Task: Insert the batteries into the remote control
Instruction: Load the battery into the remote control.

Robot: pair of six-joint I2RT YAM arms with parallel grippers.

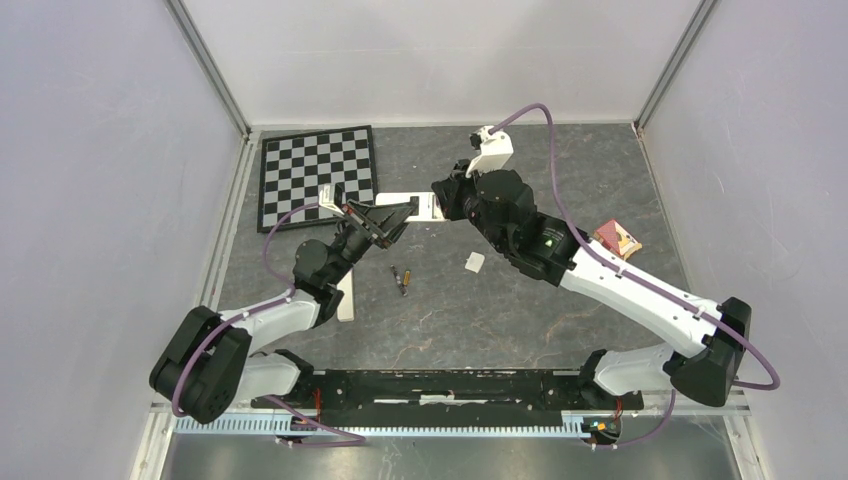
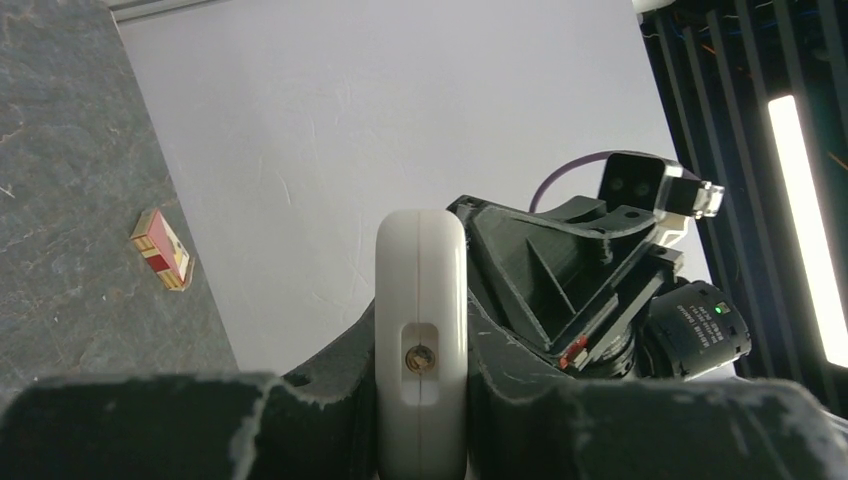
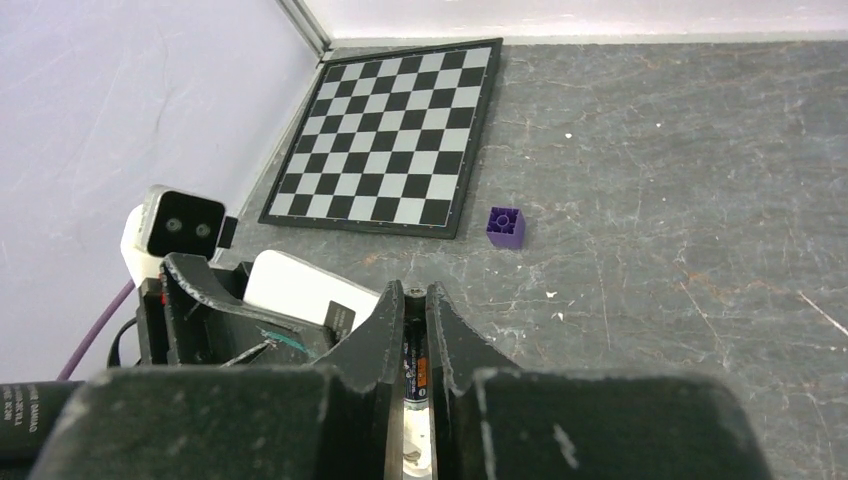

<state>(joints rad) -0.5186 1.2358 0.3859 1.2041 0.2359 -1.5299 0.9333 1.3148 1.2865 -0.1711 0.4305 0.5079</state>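
Note:
My left gripper [image 1: 393, 222] is shut on the white remote control [image 1: 410, 206] and holds it off the table; in the left wrist view the remote [image 2: 420, 280] points away end-on, with a small opening and a gold contact showing. My right gripper [image 1: 441, 199] is just right of the remote's end, shut on nothing; a dark battery [image 3: 417, 362] with an orange mark sits in the remote. More batteries lie on the table below the two grippers. The remote also shows in the right wrist view [image 3: 290, 285], left of my right gripper [image 3: 417, 300].
A chessboard [image 1: 318, 175] lies at the back left. A purple cube [image 3: 505, 225] sits beside it. The red-faced box [image 1: 617, 240] lies at the right. A small white piece [image 1: 474, 261] and a white strip [image 1: 345, 296] lie on the table.

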